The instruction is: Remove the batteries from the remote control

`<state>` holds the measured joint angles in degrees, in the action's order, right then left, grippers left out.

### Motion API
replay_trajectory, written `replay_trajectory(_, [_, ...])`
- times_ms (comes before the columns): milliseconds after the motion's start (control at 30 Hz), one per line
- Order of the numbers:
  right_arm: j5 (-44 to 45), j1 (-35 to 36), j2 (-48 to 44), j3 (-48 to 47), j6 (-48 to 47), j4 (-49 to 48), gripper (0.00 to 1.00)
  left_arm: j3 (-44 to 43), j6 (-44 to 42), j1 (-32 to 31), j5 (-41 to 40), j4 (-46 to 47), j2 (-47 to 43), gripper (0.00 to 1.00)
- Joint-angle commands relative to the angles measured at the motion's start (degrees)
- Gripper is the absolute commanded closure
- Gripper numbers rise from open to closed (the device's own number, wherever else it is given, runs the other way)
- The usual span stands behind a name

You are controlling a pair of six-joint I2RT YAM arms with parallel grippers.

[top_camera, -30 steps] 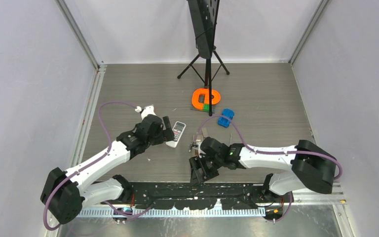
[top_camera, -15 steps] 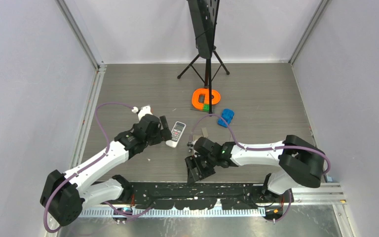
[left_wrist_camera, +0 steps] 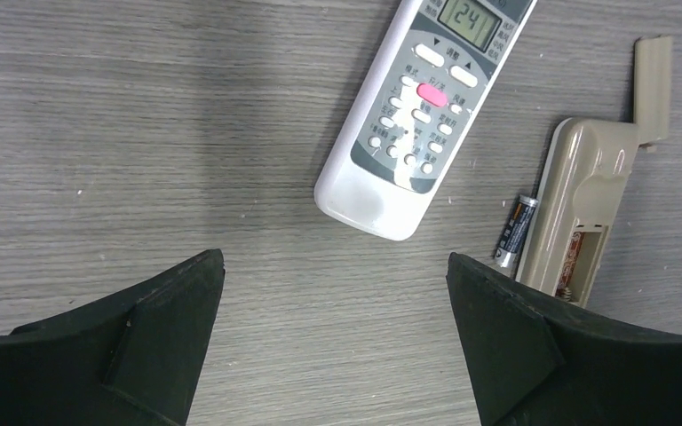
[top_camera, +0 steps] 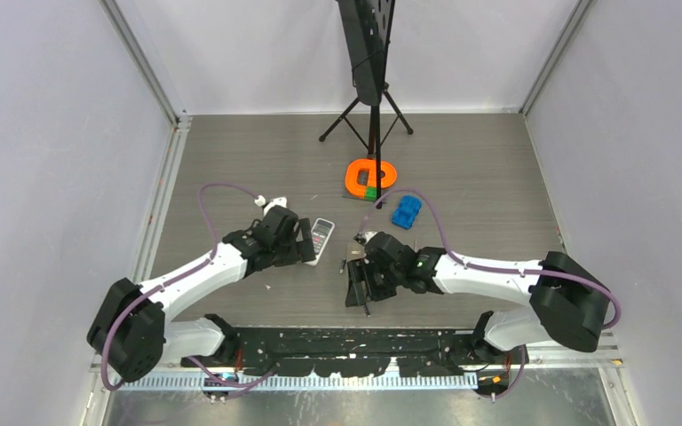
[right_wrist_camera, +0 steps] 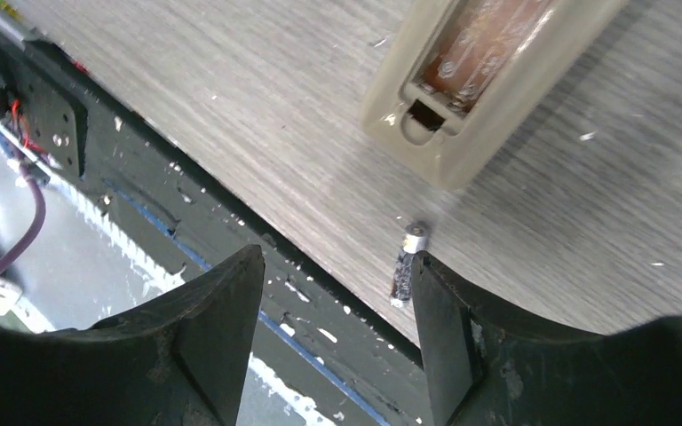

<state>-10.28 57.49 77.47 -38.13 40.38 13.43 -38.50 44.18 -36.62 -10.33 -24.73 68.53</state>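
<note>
Right wrist: battery [right_wrist_camera: 406, 266] lies on table [right_wrist_camera: 231, 106], close to its near edge.

Orange ring [top_camera: 353, 178], blue block [top_camera: 406, 212], black tripod [top_camera: 375, 124]

- The second remote [left_wrist_camera: 422, 106] is lying on the desk [left_wrist_camera: 142, 133], left of the opened remote control [left_wrist_camera: 577, 204].
- One battery [left_wrist_camera: 515, 232] is lying along the opened remote control's left side, just beside it.
- A loose cover [left_wrist_camera: 653, 89] is lying at its far right corner.
- Another battery [right_wrist_camera: 406, 266] is lying between its open end and the desk's near edge, just beside a finger of the right hand [right_wrist_camera: 336, 259].
</note>
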Motion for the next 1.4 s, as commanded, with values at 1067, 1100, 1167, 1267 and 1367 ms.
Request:
replay_trajectory(1067, [-6.7, -8.6, -2.0, -1.0, -2.8, 0.8, 0.53, -11.0, -9.6, 0.3, 2.9, 1.3, 16.7, 0.03])
replay_trajectory(1100, [-7.1, -8.6, -2.3, -0.8, -1.9, -0.2, 0.53, -11.0, -9.6, 0.3, 2.6, 1.3, 17.0, 0.03])
replay_trajectory(1167, [-9.4, -8.4, -2.2, -0.6, 0.1, -3.8, 0.55, -11.1, -9.6, 0.3, 2.0, 1.1, 17.7, 0.06])
replay_trajectory(1267, [-9.9, -5.9, -0.3, -1.4, 2.0, -8.1, 0.55, -11.2, -9.6, 0.3, 1.3, 1.5, 18.9, 0.1])
replay_trajectory(1367, [-6.8, -1.6, 4.5, -5.4, 2.7, -8.7, 0.55, -11.5, -9.3, 0.3, 0.2, 0.3, 19.7, 0.14])
